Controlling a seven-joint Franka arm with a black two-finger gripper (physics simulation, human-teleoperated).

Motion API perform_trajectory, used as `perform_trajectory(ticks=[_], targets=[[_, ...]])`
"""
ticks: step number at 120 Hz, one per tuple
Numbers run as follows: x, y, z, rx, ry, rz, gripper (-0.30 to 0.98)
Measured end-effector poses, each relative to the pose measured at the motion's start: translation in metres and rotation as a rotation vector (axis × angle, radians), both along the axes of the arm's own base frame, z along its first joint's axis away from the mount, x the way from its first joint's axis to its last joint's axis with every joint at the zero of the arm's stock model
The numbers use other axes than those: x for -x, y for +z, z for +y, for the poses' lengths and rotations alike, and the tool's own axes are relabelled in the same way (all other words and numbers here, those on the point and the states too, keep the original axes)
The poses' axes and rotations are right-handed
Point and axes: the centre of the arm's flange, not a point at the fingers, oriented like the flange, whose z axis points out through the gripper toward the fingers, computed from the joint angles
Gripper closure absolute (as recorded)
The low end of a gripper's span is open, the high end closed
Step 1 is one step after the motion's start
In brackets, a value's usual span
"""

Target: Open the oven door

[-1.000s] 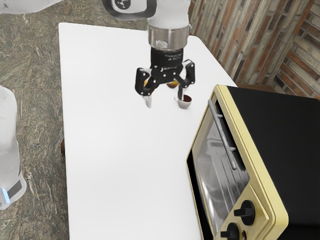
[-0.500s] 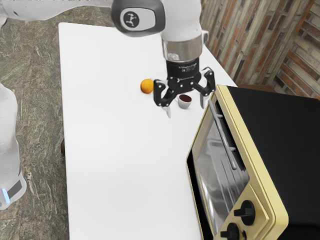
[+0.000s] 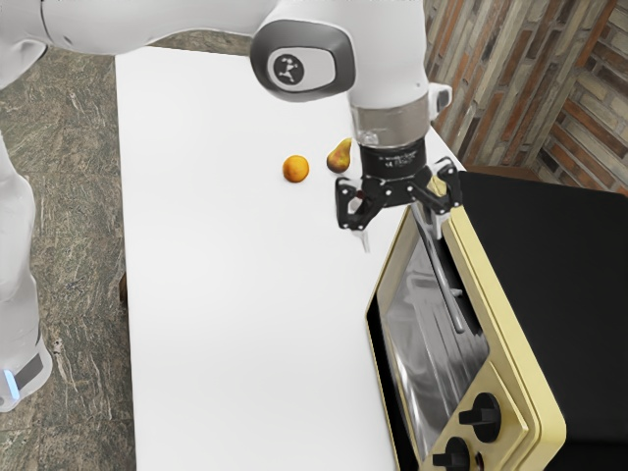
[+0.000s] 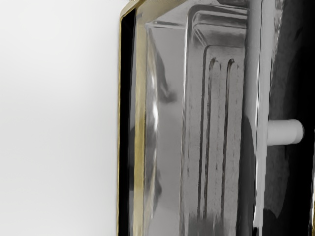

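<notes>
Oven door (image 3: 417, 324) shut flush in its yellow frame, on the exterior view's right, as a robot's black gripper (image 3: 402, 235) hangs at the far end of the long metal handle (image 3: 446, 289). The claw is open, its two fingers spread wide, one over the white table (image 3: 226, 294) and the other in front of the oven's yellow edge near the handle; whether that finger touches metal cannot be told. The handle slants along the door's upper side, its near end close to two black knobs, one (image 3: 482, 417) higher than the other (image 3: 452, 454). Seen from the wrist, a short round bracket (image 4: 283, 132) joins the bar to the dark front, with ridged metal showing behind the glass alongside. Above, the white arm (image 3: 177, 25) reaches in from the exterior view's upper left. On the table beyond the gripper, an orange (image 3: 295, 169) sits near a pear (image 3: 339, 157), the two apart. A brick wall (image 3: 500, 88) rises behind the black-topped oven (image 3: 549, 275).
</notes>
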Motion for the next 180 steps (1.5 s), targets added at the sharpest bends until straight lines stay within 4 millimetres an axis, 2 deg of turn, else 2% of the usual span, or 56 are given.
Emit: perform_trajectory(ticks=[65, 125, 145, 180], targets=[[-0.009, -0.006, 0.005, -0.017, -0.038, -0.027, 0.0], [-0.016, -0.045, 0.013, 0.012, -0.029, 0.043, 0.01], [-0.017, -0.048, 0.013, 0.021, -0.031, 0.047, 0.0], [0.016, -0.056, 0.024, 0.016, -0.005, 0.038, 0.0]])
